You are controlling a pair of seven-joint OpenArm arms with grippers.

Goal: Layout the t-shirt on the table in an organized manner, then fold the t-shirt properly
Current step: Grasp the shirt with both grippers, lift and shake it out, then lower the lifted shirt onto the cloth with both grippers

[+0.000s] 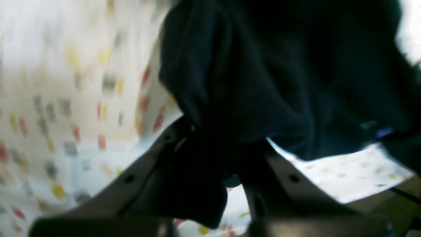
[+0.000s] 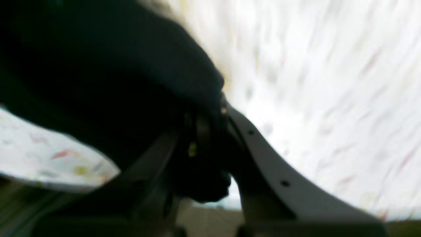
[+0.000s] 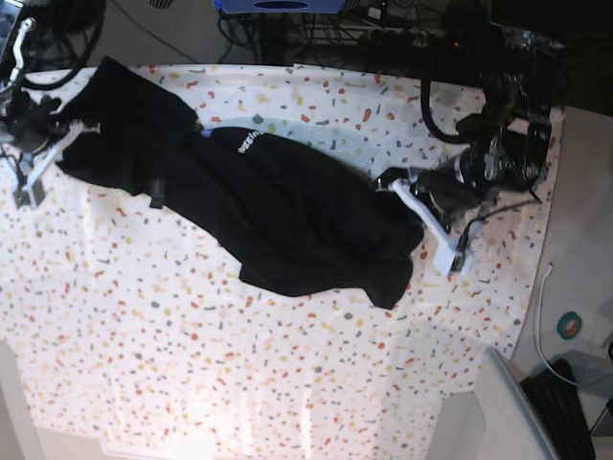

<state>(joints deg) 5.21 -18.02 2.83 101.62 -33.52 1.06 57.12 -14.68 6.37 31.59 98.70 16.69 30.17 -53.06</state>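
Note:
The black t-shirt [image 3: 278, 211] lies stretched in a rumpled diagonal band across the far half of the speckled table [image 3: 192, 364]. A pale print shows near its upper middle. On the right of the base view, my left gripper [image 3: 414, 218] is shut on the shirt's lower right end. The left wrist view shows dark t-shirt [image 1: 279, 65] fabric bunched between that gripper's [image 1: 227, 154] jaws, just above the table [image 1: 49, 98]. My right gripper [image 3: 59, 144] is shut on the shirt's upper left end. The t-shirt [image 2: 98, 65] fills the right gripper's [image 2: 210, 131] jaws over the blurred table [image 2: 329, 82].
Dark cables and equipment crowd the back edge behind the table, with a blue object [image 3: 278, 5] at the top. The table's right edge runs close to my left arm. Beyond it on the floor lie a green tape roll [image 3: 572, 326] and a keyboard [image 3: 565, 402].

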